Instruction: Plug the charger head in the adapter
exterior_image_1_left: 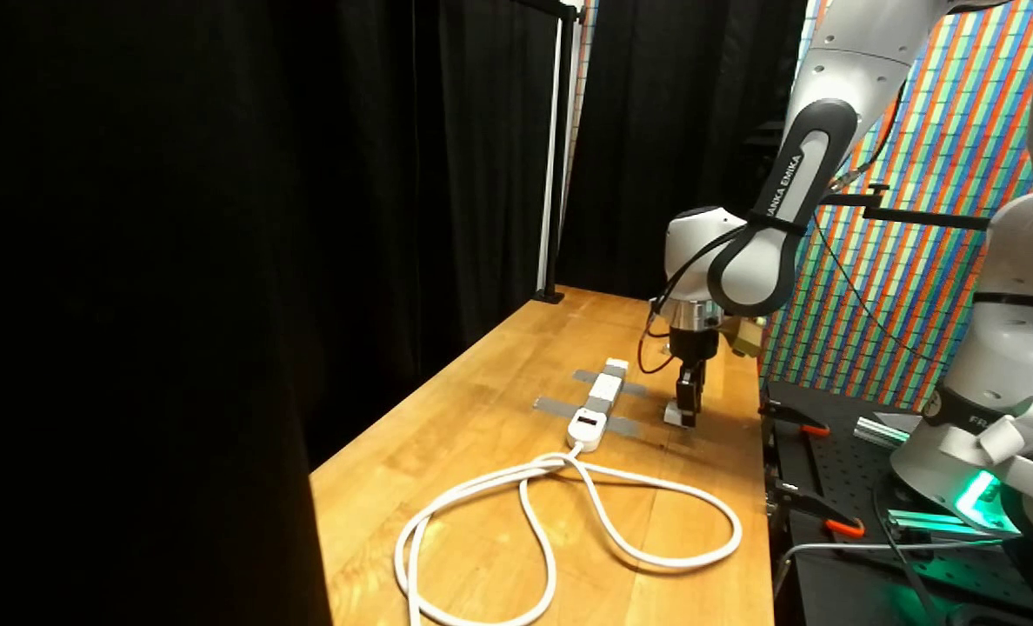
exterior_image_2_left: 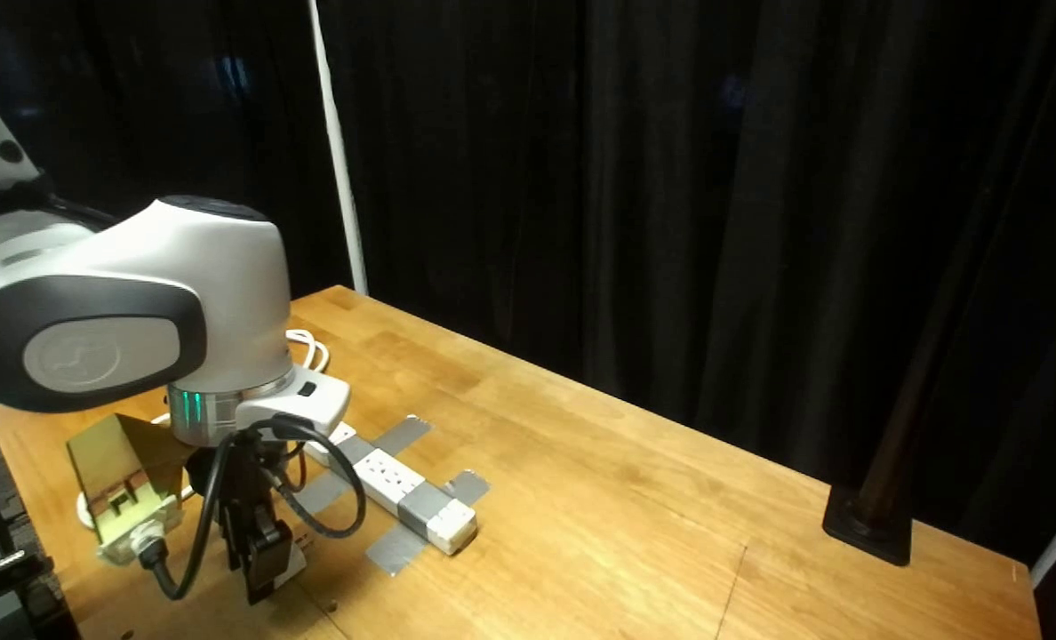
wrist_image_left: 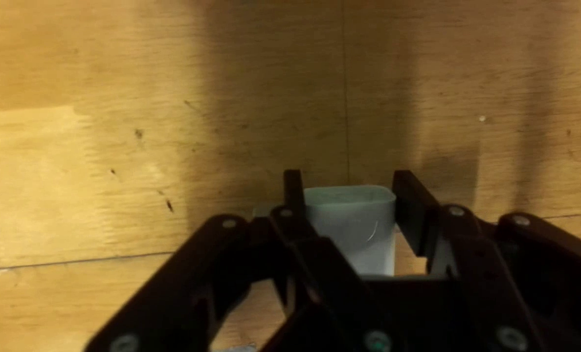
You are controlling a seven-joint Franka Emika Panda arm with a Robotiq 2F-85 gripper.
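The charger head is a white block with rounded edges (wrist_image_left: 354,230) between my fingers in the wrist view. It also shows in both exterior views, as a small white patch beside the fingers (exterior_image_1_left: 675,414) and partly behind them (exterior_image_2_left: 292,564). My gripper (wrist_image_left: 347,188) points down low over the table, and both fingers appear to press on the block's sides. Whether the block touches the wood cannot be told. The adapter, a white socket strip (exterior_image_1_left: 604,387), lies beside the gripper, apart from it. Its outlets face up in an exterior view (exterior_image_2_left: 389,477). It is out of the wrist view.
Grey tape (exterior_image_1_left: 556,407) holds the adapter to the wooden table (exterior_image_2_left: 581,551). Its thick white cable (exterior_image_1_left: 543,548) lies in loops at one end. Orange-tipped clamps (exterior_image_1_left: 816,429) sit at the table edge by the robot base. A black pole foot (exterior_image_2_left: 868,526) stands near the black curtain.
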